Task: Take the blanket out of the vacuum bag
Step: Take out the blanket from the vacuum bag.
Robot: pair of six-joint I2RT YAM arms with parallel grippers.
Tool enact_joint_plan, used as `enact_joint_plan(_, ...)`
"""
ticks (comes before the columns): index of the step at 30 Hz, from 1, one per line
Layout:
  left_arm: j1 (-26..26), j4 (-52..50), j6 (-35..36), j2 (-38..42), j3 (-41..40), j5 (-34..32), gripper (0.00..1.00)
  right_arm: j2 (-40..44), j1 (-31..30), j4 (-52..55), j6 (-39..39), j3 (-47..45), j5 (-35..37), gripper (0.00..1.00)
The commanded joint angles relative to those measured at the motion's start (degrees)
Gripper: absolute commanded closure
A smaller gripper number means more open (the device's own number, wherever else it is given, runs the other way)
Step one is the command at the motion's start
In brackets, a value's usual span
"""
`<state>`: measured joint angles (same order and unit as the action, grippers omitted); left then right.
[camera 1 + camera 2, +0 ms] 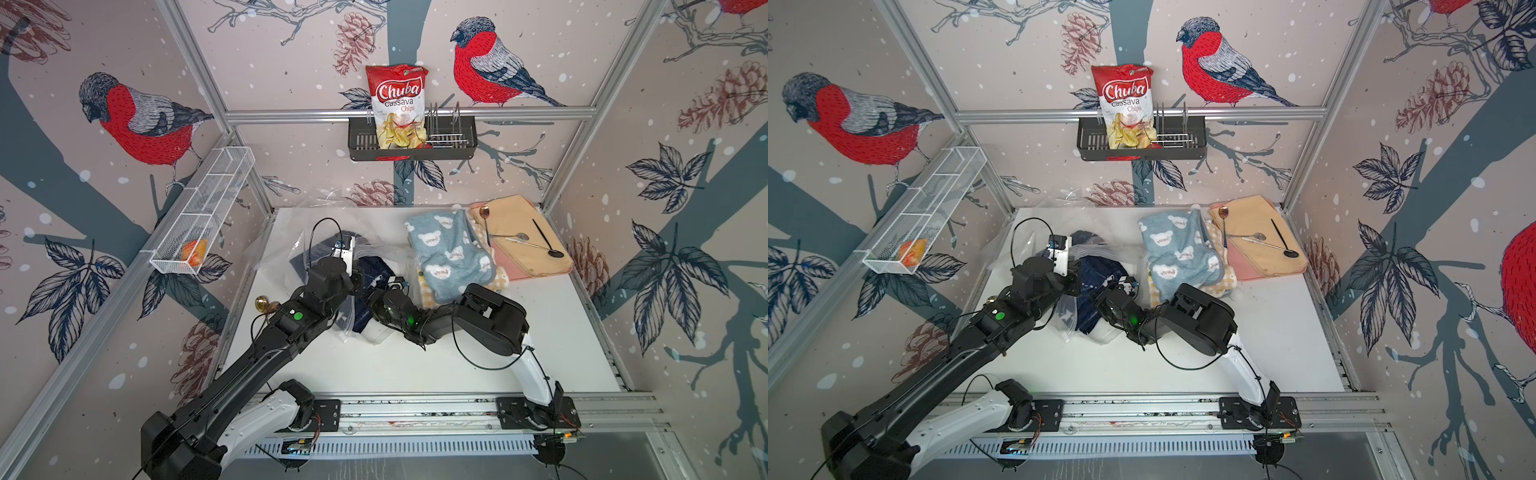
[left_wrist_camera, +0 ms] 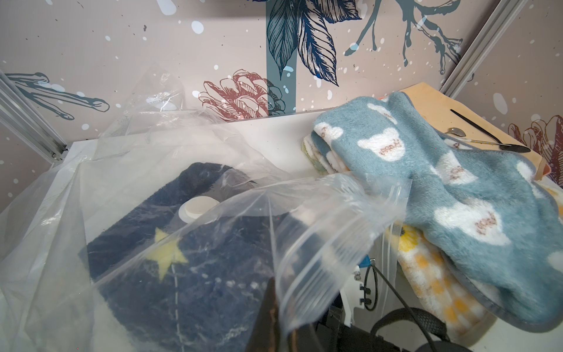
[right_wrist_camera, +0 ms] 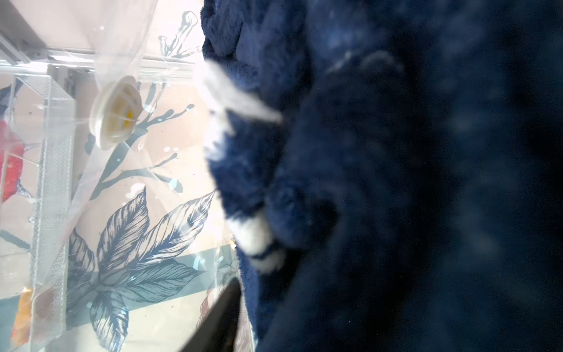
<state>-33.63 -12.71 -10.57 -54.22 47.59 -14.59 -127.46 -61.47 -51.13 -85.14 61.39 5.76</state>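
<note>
The vacuum bag (image 1: 286, 237) (image 1: 1117, 251) lies crinkled and clear at the table's back left, its round white valve (image 2: 198, 208) (image 3: 117, 112) facing up. Inside it is the navy blanket (image 1: 376, 270) (image 1: 1100, 274) (image 2: 198, 274) with a yellow star. My left gripper (image 1: 357, 280) (image 2: 283, 304) is shut on the bag's ribbed mouth edge and holds it up. My right gripper (image 1: 374, 293) (image 3: 289, 320) reaches into the bag's mouth. The blanket (image 3: 396, 183) fills the space beside its one visible finger (image 3: 219, 317), and the other finger is hidden behind the fleece.
A light blue bear blanket (image 1: 451, 253) lies over a yellow checked cloth just right of the bag. A peach cloth (image 1: 523, 237) with spoons sits at the back right. A gold spoon (image 1: 262, 303) lies by the left wall. Wall baskets (image 1: 411, 141) (image 1: 203, 208) hang above.
</note>
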Motion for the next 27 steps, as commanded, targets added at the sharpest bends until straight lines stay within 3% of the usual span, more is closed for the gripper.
enact_joint_plan(1,-0.1,2.1,0.1,0.3,0.3,0.0,0.92,-0.2,0.1,-4.3,1.5,-0.1,0.7,0.77)
enact_joint_plan(7,-0.1,2.0,0.2,0.4,0.3,-0.6,0.93,-0.2,1.0,-7.3,8.7,1.8,-4.5,1.0)
enact_joint_plan(27,-0.1,1.7,0.6,-0.5,0.2,-3.8,0.95,16.0,0.7,-8.0,11.8,-7.8,-10.4,1.0)
